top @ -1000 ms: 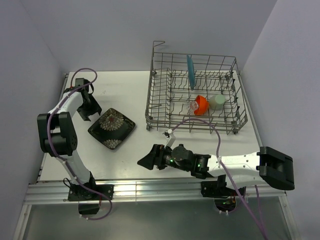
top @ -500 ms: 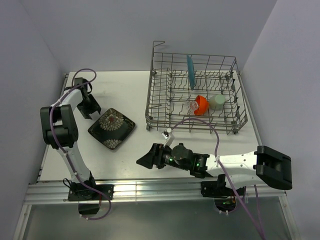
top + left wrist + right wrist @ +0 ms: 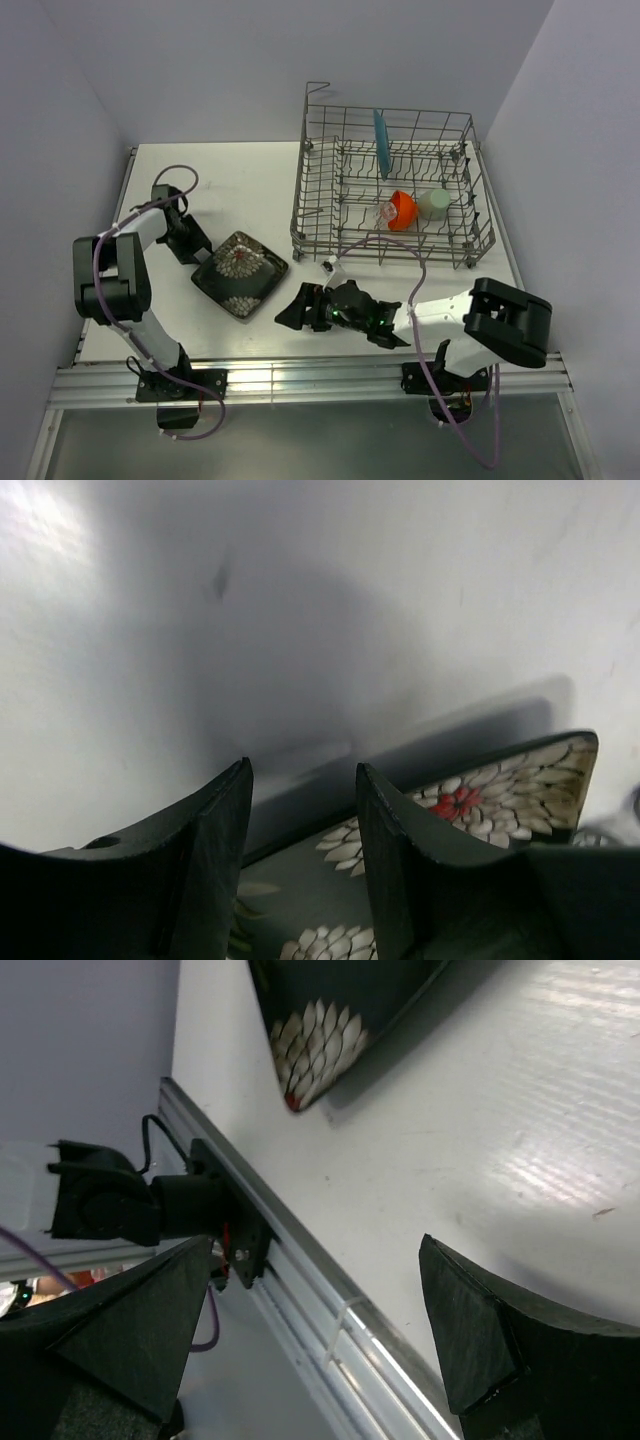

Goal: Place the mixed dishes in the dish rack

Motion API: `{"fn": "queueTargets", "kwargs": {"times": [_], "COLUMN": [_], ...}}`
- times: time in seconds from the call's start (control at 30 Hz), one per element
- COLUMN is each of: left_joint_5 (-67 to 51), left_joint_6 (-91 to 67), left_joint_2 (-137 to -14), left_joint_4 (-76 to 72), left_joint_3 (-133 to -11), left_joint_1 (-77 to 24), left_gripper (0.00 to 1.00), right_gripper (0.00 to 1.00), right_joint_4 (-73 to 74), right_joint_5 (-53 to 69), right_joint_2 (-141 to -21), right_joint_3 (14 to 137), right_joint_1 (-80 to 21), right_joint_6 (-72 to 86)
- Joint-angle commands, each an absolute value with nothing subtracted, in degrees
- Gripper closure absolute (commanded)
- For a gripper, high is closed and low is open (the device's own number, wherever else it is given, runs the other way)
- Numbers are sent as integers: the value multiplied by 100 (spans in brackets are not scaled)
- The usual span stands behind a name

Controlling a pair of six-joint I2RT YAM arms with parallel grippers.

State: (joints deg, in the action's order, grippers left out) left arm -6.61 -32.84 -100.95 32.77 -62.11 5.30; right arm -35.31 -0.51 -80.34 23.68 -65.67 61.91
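The black plate (image 3: 240,275) lies flat on the table (image 3: 250,180) left of the rack (image 3: 300,215), its far-left edge at my left gripper (image 3: 300,770), jaws half spread and both fingertips outside the rim, pushing the plate, while my right gripper (image 3: 315,1245) gapes wide off its near corner.

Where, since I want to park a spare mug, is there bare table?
Behind the black square flowered plate, the white table lies bare up to the grey wire dish rack's left wall. Crowded: the strip between plate and near edge, where the right arm's fingers sit, and the plate's left corner, at the left arm's fingers.
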Motion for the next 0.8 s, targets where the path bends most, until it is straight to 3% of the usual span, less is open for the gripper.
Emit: {"fn": "queueTargets", "kwargs": {"times": [0.0,0.27,0.47,0.77], "left_joint_5": [-1345,-1538,-1424,-1415], "left_joint_6": [-3665,-4043,-4113,-4297], "left_joint_2": [-9283,-8149,-7858,-7621], "left_joint_4": [3208,3199,3112,2813], "left_joint_3": [-5688,-4923,-4421,-4070], "left_joint_1": [317,-130,-334,-343], "left_gripper": [48,48,47,47], "right_gripper": [9,12,15,18], "right_joint_4": [-4025,-4851,-5624,-6556], "right_joint_5": [132,80,-351,122], "right_joint_2": [-8375,-9254,-9606,-10677], "right_joint_3": [2522,2532,2039,2241], "right_joint_1": [-6416,-6390,-6381,-6293], "right_joint_6": [6179,6635,7145,7470]}}
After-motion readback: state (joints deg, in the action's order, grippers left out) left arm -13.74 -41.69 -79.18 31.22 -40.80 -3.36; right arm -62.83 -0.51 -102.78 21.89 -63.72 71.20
